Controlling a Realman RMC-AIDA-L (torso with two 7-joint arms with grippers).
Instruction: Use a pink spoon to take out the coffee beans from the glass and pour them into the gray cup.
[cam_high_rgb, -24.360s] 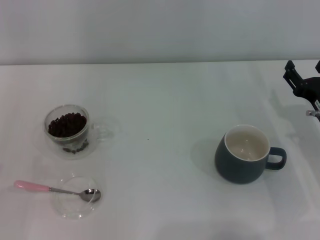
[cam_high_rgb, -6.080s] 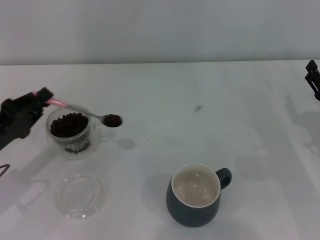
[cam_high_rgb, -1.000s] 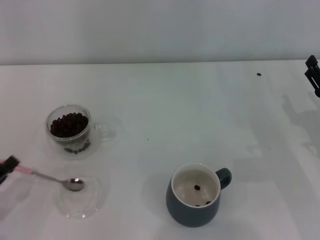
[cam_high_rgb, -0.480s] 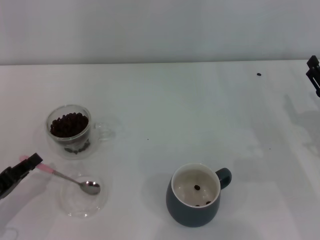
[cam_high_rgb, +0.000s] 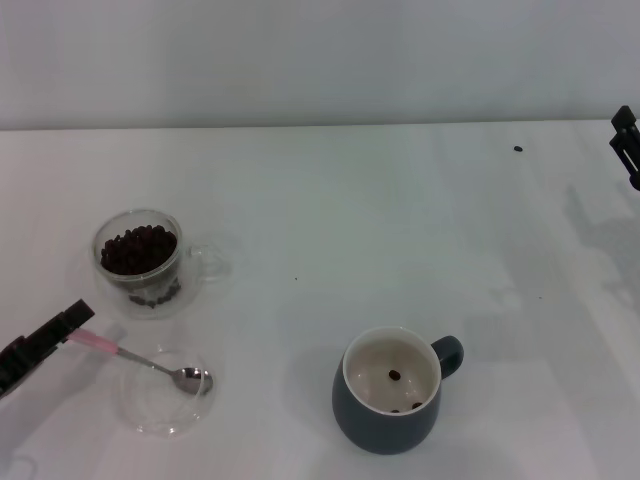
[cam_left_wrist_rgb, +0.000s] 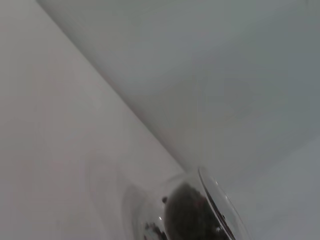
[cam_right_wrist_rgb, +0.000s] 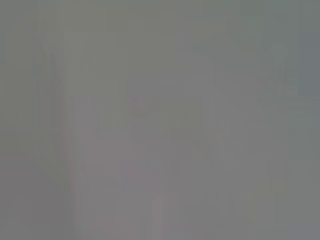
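Note:
My left gripper (cam_high_rgb: 72, 326) is at the left edge, letting go of the pale pink handle of the pink spoon (cam_high_rgb: 150, 362). The spoon's metal bowl rests empty over the flat clear glass dish (cam_high_rgb: 165, 418). The glass (cam_high_rgb: 140, 262), holding a heap of dark coffee beans (cam_high_rgb: 137, 248), stands just behind the spoon; it also shows in the left wrist view (cam_left_wrist_rgb: 200, 215). The gray cup (cam_high_rgb: 392, 404) stands at the front centre with a few beans inside. My right gripper (cam_high_rgb: 626, 145) is parked at the far right edge.
One stray coffee bean (cam_high_rgb: 518, 149) lies on the white table (cam_high_rgb: 330, 210) at the back right. The right wrist view shows only blank grey.
My left gripper has moved right and down and is now letting go of the spoon. The spoon's bowl has shifted right across the glass dish. The right arm has moved up a little.

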